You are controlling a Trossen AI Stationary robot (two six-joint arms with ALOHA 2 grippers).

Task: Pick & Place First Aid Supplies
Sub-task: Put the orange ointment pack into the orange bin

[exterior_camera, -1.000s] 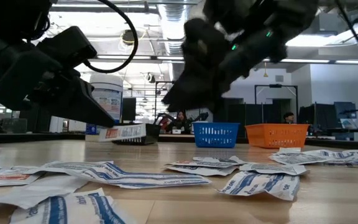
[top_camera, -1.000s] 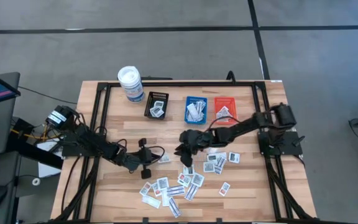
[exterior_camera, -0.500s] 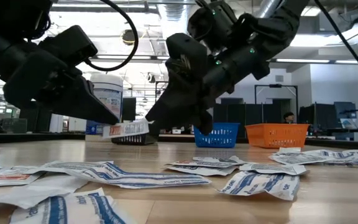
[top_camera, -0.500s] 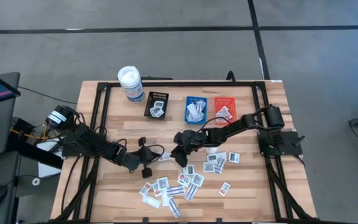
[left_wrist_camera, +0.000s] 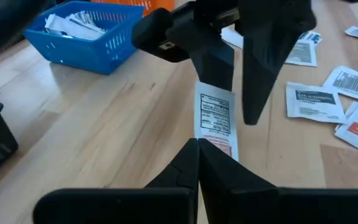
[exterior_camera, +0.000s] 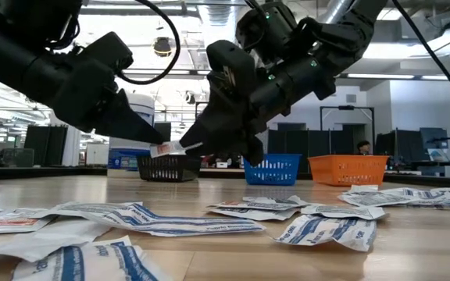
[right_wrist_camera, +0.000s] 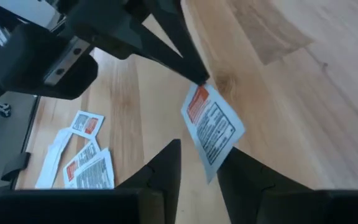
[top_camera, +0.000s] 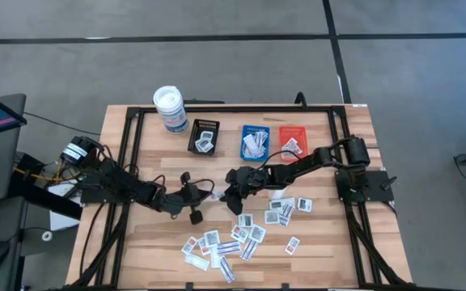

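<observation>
My left gripper (left_wrist_camera: pixel 197 144) is shut on one white packet (left_wrist_camera: pixel 215 118) with red and black print, held above the table's middle (top_camera: pixel 217 196). My right gripper (right_wrist_camera: pixel 201 165) faces it from the table's right. Its two fingers stand apart on either side of the packet's free end (right_wrist_camera: pixel 215 163). In the low view the packet (exterior_camera: pixel 170 147) hangs between the two grippers, well above the wood. Several more first aid supplies (top_camera: pixel 233 238) lie flat and scattered on the near half of the table. My left gripper pinches the packet's red-printed end (left_wrist_camera: pixel 220 145) between its two fingertips, coming about level from the table's left. The packet sticks out past the fingertips toward my right gripper, lifted clear of the table. My right gripper: I cannot tell whether its fingers (right_wrist_camera: pixel 166 163) touch the packet's free end.
At the far side stand a black tray (top_camera: pixel 204 137), a blue tray (top_camera: pixel 255 142) and an orange tray (top_camera: pixel 293 141), each with packets in it. A white canister (top_camera: pixel 170 109) stands at the far left. Bare wood (top_camera: pixel 156 234) lies at the near left.
My right gripper has come down and toward the table's left, until its fingers stand around the packet's free end. My left gripper has turned a little with the packet, which now sits higher and points at the right gripper.
</observation>
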